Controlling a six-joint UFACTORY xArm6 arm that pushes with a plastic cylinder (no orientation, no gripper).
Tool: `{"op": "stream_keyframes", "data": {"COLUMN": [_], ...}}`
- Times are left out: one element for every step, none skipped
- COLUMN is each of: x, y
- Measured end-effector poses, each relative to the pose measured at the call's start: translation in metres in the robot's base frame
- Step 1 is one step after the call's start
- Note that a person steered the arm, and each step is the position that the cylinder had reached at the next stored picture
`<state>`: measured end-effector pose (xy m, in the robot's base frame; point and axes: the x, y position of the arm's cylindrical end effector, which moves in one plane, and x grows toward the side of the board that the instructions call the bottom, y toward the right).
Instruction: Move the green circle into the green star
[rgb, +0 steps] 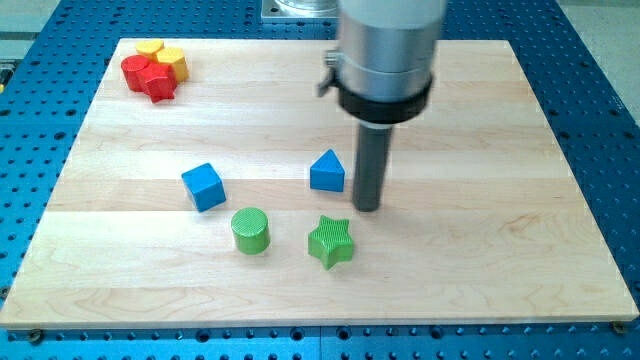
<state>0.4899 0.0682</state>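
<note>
The green circle (250, 230) sits apart from the green star (331, 241), on the star's left. My tip (367, 207), no hand, grasping nothing, stands just above-right of the star, so the approach is unfinished. Next it likely must round to the circle's far left.

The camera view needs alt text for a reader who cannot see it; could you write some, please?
My tip rests just right of a blue triangular block, above the green star. The green circle sits left of the star, beside a blue cube; red and yellow blocks cluster top-left.
</note>
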Motion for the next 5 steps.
{"op": "stream_keyframes", "data": {"x": [-0.03,-0.03,-0.028,-0.028,-0.017], "y": [-0.016,-0.086,-0.144,-0.155,-0.139]}}
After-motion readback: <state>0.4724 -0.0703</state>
